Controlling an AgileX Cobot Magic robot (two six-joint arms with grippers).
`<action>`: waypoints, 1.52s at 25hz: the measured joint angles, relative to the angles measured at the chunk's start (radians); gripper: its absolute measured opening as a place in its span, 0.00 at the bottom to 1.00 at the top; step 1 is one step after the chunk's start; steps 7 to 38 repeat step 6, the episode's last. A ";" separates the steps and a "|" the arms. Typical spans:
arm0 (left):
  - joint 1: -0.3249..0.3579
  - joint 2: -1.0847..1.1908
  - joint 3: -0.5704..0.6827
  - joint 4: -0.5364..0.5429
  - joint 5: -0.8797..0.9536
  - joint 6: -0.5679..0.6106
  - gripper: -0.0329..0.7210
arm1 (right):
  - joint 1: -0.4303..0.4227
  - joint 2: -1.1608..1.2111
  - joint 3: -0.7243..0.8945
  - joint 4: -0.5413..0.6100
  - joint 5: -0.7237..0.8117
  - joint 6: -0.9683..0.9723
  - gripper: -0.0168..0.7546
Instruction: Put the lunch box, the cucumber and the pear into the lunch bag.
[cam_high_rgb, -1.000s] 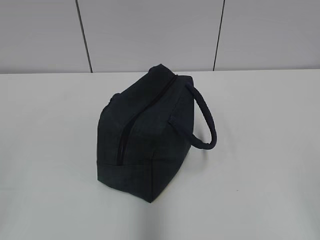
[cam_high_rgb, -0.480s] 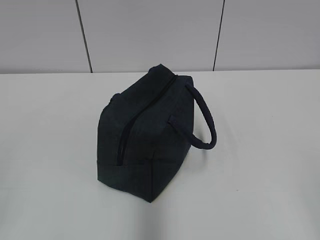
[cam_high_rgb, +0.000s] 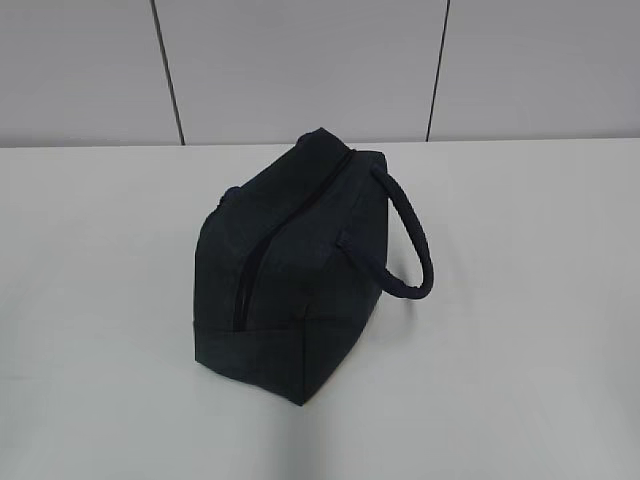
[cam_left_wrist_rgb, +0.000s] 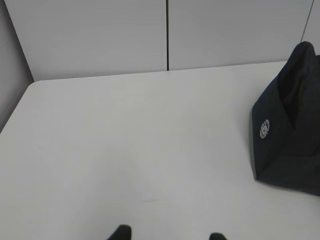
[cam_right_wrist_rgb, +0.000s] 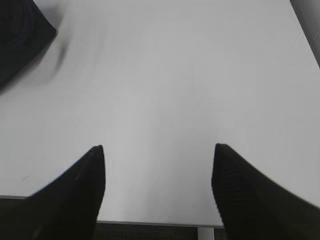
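The dark navy lunch bag (cam_high_rgb: 290, 275) stands in the middle of the white table, its top zipper (cam_high_rgb: 250, 265) running lengthwise and looking closed, one loop handle (cam_high_rgb: 410, 245) arching to the right. The bag also shows at the right edge of the left wrist view (cam_left_wrist_rgb: 290, 135) and at the top left corner of the right wrist view (cam_right_wrist_rgb: 20, 35). My left gripper (cam_left_wrist_rgb: 167, 235) is open and empty over bare table, left of the bag. My right gripper (cam_right_wrist_rgb: 157, 150) is open and empty at the table's near edge. The lunch box, cucumber and pear are out of view. Neither gripper shows in the exterior view.
The white table (cam_high_rgb: 520, 300) ends at a grey panelled wall (cam_high_rgb: 300, 70) behind. The table's front edge (cam_right_wrist_rgb: 150, 222) lies just under my right gripper. The table's left rear corner (cam_left_wrist_rgb: 35, 82) shows in the left wrist view.
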 joint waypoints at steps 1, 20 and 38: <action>0.000 0.000 0.000 0.000 0.000 0.000 0.43 | 0.000 0.000 0.000 0.000 0.000 0.000 0.69; 0.000 0.000 0.000 0.000 0.000 0.000 0.42 | 0.000 0.000 0.000 0.000 0.000 0.000 0.69; 0.000 0.000 0.000 0.000 0.000 0.000 0.42 | 0.000 0.000 0.000 0.000 0.000 0.000 0.69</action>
